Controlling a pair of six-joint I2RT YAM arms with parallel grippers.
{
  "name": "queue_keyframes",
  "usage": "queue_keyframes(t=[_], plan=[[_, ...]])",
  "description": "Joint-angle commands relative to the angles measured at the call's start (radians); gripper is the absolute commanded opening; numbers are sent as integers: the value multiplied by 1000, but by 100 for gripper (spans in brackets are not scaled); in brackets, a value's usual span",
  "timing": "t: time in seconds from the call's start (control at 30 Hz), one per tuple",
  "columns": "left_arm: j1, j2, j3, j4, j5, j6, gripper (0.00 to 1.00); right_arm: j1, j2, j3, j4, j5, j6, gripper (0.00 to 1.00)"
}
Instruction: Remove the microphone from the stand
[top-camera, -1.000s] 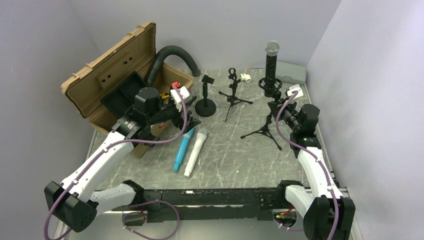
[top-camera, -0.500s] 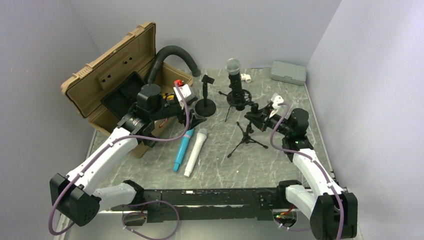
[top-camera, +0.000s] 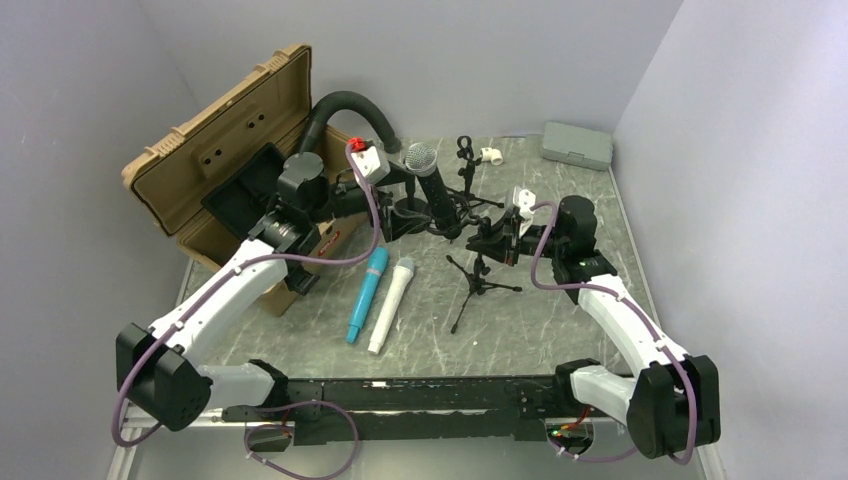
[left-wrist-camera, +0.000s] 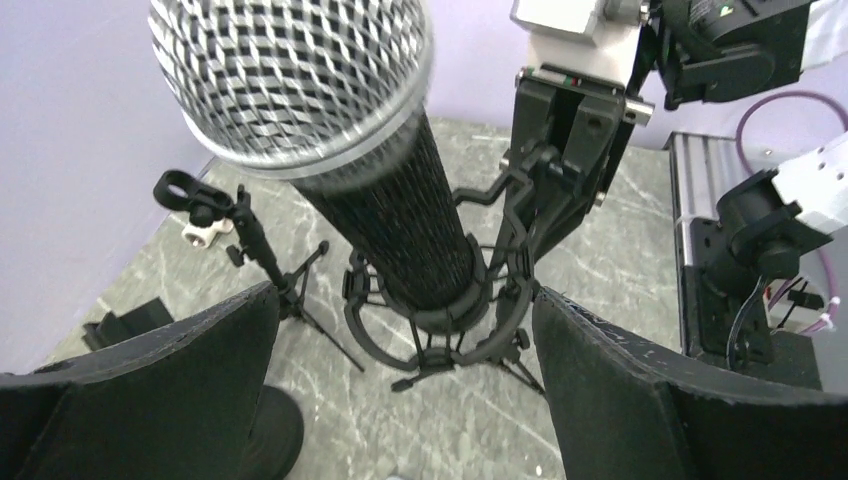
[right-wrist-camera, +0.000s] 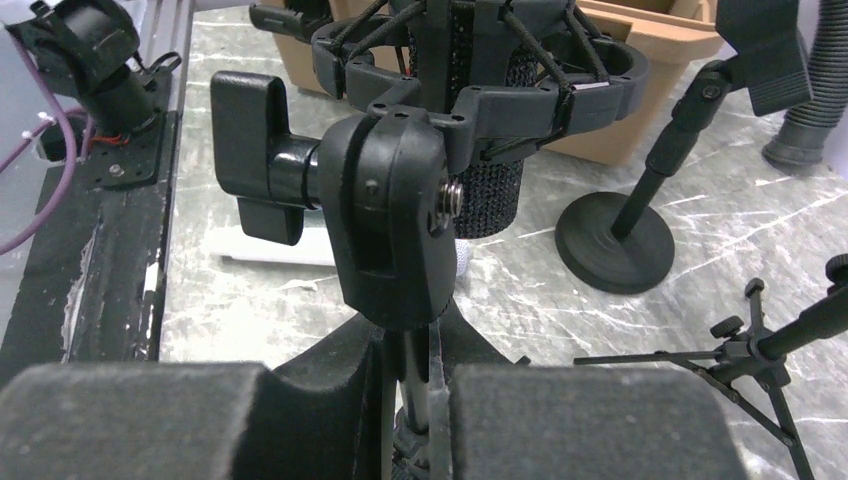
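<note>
TOP: microphone (top-camera: 432, 187) is seated, tilted, in the stand (top-camera: 478, 280) | LEFT WRIST: left gripper (left-wrist-camera: 405, 298) is spread wide astride the barrel, which should be gripped just above the stand's shock mount (left-wrist-camera: 430, 325) and drawn out along its axis; black textured barrel, silver mesh head | RIGHT WRIST: right gripper (right-wrist-camera: 415, 372) is clamped on the stand's pole, to be held steady.
</note>
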Motion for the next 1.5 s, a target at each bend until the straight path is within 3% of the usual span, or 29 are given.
queue_keyframes(t=[0.0, 0.37, 0.4, 0.7, 0.87, 0.97, 1.23, 1.47], plan=[[3, 44, 68, 143, 61, -96, 99, 11, 6, 53, -117, -110, -64, 0], [2, 175, 131, 332, 171, -270, 99, 9, 0, 49, -157, -96, -101, 0], [3, 184, 135, 353, 180, -290, 95, 9, -1, 50, -161, -92, -103, 0], [-3, 225, 141, 391, 198, -345, 40, 4, 2, 40, -184, -56, -127, 0], [-8, 218, 129, 382, 167, -367, 1, -25, -7, 15, -157, -34, -97, 0], [-14, 204, 115, 350, 98, -380, 0, -40, -16, 9, -157, -2, -88, 0], [-17, 168, 146, 182, -185, -603, 0, -46, -55, -28, -153, 98, -86, 0], [-23, 163, 279, -12, -276, -524, 0, -46, -35, -29, -149, 123, -80, 0]])
